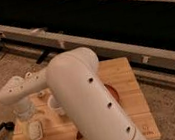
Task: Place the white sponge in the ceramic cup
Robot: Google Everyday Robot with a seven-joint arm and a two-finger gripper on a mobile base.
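The white sponge (36, 130) lies flat near the front left of the wooden table (124, 73). My gripper (26, 117) hangs from the white arm's wrist, just above and to the left of the sponge, close to it. The ceramic cup (52, 102) stands a little behind and to the right of the sponge. It is partly hidden by my large white arm (86, 100), which covers the middle of the table.
An orange bowl (113, 93) peeks out from behind the arm on the right side of the table. A long grey rail (127, 44) runs behind the table. There is speckled floor all round, and dark cables lie at the far left.
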